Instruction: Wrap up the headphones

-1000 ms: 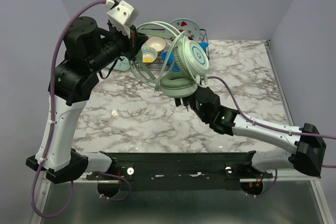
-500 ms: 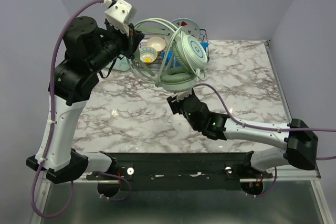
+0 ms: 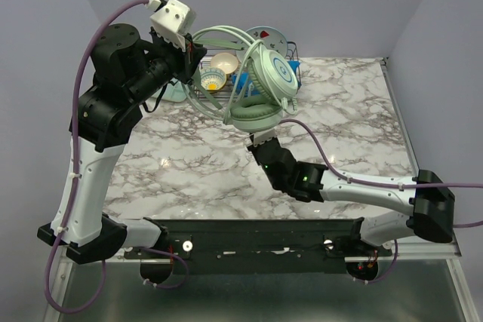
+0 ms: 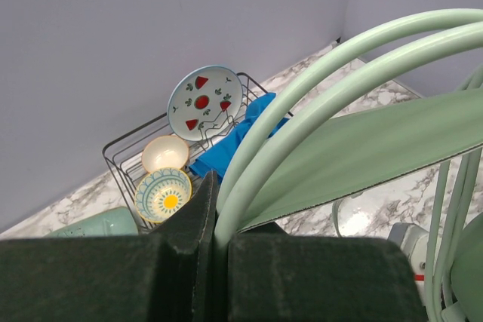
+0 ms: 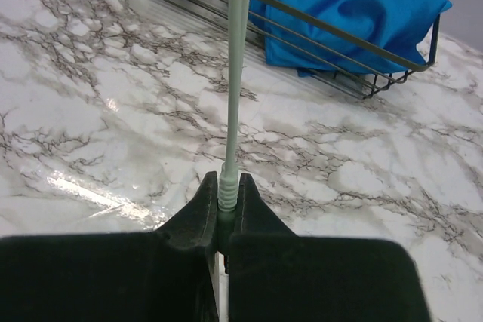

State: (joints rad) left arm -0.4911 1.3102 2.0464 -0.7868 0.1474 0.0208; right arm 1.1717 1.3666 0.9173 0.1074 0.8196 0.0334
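Left gripper [image 4: 217,213] is clamped on the headband [image 4: 324,84] of the headphones [image 3: 268,84], which hang in the air near the far edge of the table [image 3: 355,118]. Right gripper [image 5: 226,197] pinches their thin cable [image 5: 232,73], which runs straight. Behind them a wire dish rack [image 4: 117,152] holds a blue cloth [image 5: 343,16].

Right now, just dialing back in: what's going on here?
The left arm's fingers are shut on the slim arched headband of the pale mint-green over-ear headphones, holding them up above the white marble table. The right arm's fingers pinch the thin pale green cable near its end, low over the table, and the cable runs straight up from them. I cannot tell how many turns of cable are already wrapped.
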